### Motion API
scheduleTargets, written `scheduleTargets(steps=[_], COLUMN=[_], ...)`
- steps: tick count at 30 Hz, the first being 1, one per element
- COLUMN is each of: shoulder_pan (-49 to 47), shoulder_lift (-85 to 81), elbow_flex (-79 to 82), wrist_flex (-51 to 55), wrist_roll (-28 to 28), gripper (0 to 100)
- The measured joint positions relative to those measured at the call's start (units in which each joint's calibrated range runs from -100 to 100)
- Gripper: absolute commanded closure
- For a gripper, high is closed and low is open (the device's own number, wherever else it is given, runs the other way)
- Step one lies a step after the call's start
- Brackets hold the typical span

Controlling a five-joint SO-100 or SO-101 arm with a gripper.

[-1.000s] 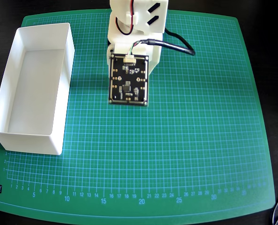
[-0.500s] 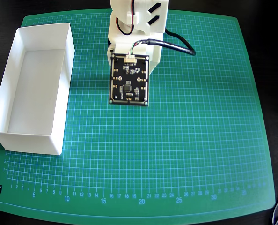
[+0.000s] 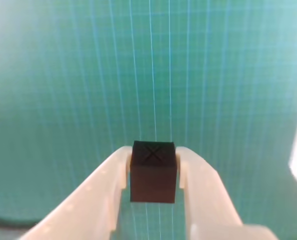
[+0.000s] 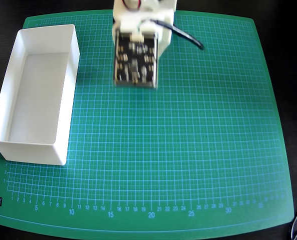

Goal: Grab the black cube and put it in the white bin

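- Between the two pale fingers of the gripper (image 3: 153, 172) in the wrist view sits the black cube (image 3: 153, 172); the jaws are closed against its left and right sides, and it appears lifted clear of the green cutting mat (image 3: 63, 90), though the height cannot be confirmed.
- Overhead, the arm (image 4: 143, 20) with its exposed circuit board (image 4: 134, 62) covers the gripper and cube; both are hidden in that view, and the board is motion-blurred.
- White bin (image 4: 18, 145) stands along the left side of the mat in the overhead view, well apart from the arm. Its interior shows nothing inside.
- Progress, as judged: the grasp is done; carrying the cube across to the bin and releasing it remain.
- Markings: a faint X on the cube's upper face. Ruler numerals run along the mat's lower edge, with 5, 10, 15, 20 and 25 legible. A small logo in the lower-left corner is too small to read.
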State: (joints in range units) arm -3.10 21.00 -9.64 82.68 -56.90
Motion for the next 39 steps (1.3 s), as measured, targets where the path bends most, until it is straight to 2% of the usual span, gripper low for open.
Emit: scheduleTargets(steps=[9, 18, 27, 30, 39], shoulder_pan=[5.6, 21.1, 25.9, 26.3, 26.1], shoulder_lift=[-15.3, -15.6, -12.0, -5.9, 18.0], elbow_flex=[-0.1, -0.1, -1.8, -8.9, -43.7], wrist_flex=[3.8, 3.8, -1.4, -1.3, 11.2], wrist_roll=[0.7, 11.1, 16.9, 17.1, 17.1], gripper=[99, 99, 99, 99, 99])
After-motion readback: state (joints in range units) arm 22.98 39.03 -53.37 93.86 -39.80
